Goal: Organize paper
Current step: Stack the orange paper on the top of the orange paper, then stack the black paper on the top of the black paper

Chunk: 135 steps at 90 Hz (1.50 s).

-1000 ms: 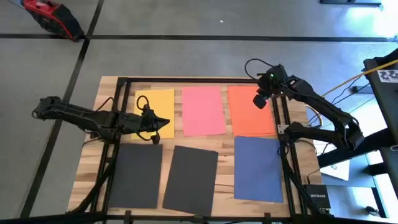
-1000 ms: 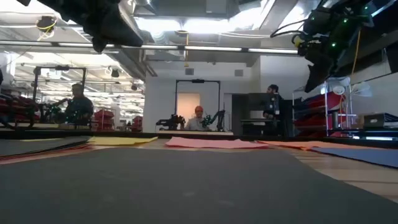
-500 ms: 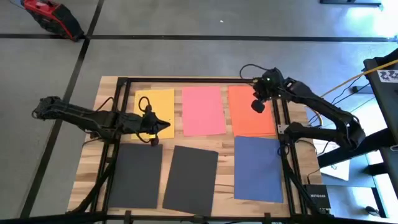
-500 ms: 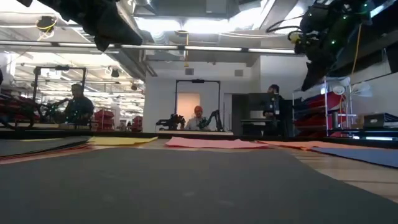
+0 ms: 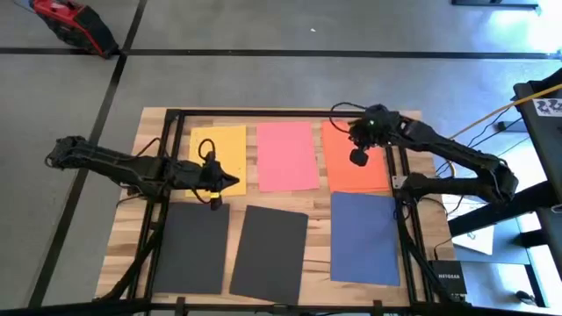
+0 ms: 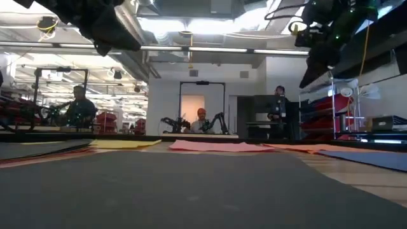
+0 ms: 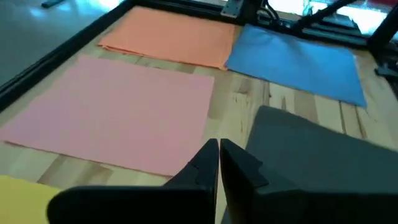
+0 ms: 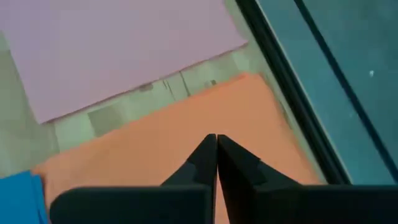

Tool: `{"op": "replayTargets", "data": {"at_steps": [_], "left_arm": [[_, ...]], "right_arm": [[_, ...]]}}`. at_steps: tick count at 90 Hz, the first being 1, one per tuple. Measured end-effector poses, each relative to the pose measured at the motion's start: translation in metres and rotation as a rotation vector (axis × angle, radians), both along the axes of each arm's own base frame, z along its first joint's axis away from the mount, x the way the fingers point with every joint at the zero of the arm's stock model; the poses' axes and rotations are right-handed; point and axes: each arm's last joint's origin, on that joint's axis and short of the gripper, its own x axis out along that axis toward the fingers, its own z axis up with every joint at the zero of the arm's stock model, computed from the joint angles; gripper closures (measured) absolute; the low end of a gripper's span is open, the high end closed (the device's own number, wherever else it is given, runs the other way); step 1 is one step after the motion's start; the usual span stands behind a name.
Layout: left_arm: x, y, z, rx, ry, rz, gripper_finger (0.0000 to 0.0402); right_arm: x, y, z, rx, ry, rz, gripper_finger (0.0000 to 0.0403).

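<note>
Six sheets of paper lie flat on the wooden table in two rows. The far row holds yellow (image 5: 218, 147), pink (image 5: 286, 155) and orange (image 5: 349, 162). The near row holds two black sheets (image 5: 191, 246) (image 5: 269, 251) and a blue one (image 5: 364, 237). My left gripper (image 5: 234, 180) is shut, hovering past the yellow sheet's near right corner and pointing toward the pink sheet (image 7: 112, 112). My right gripper (image 5: 356, 158) is shut and hangs above the orange sheet (image 8: 186, 162). In the low view both arms stay high above the table.
A black metal frame (image 5: 263, 112) runs around the table along its far, left and right sides. Bare wood shows in the narrow gaps between sheets (image 7: 239, 106). People and other equipment stand in the room beyond the table (image 6: 202, 121).
My right gripper has moved toward the table's left and near edges, a short way, to a spot over the orange sheet's middle, staying shut. The sheets lie as before.
</note>
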Motion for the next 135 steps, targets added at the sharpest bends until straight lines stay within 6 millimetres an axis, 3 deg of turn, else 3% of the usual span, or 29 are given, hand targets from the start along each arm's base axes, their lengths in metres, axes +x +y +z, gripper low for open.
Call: {"op": "replayTargets", "data": {"at_steps": [13,28,51,72,90,135], "left_arm": [[-0.002,-0.004,-0.002,0.015,0.034,-0.055,0.0401],[-0.005,-0.009,-0.018,-0.082,0.200,-0.183,0.0394],[-0.002,-0.011,-0.052,-0.198,0.495,-0.109,0.0333],[0.006,-0.013,-0.070,-0.179,0.607,-0.097,0.0271],[0.008,-0.012,-0.090,-0.108,0.756,-0.099,0.0241],[0.015,-0.014,-0.109,-0.073,0.853,-0.107,0.0230]], "right_arm": [[0.008,0.008,-0.003,0.098,-0.037,0.025,0.0387],[0.019,0.014,-0.011,0.153,-0.009,0.032,0.0329],[0.036,0.018,-0.023,0.183,0.031,0.072,0.0258],[0.040,0.019,-0.027,0.184,0.040,0.079,0.0255],[0.040,0.019,-0.026,0.183,0.037,0.080,0.0255],[0.041,0.018,-0.026,0.180,0.033,0.079,0.0256]]}}
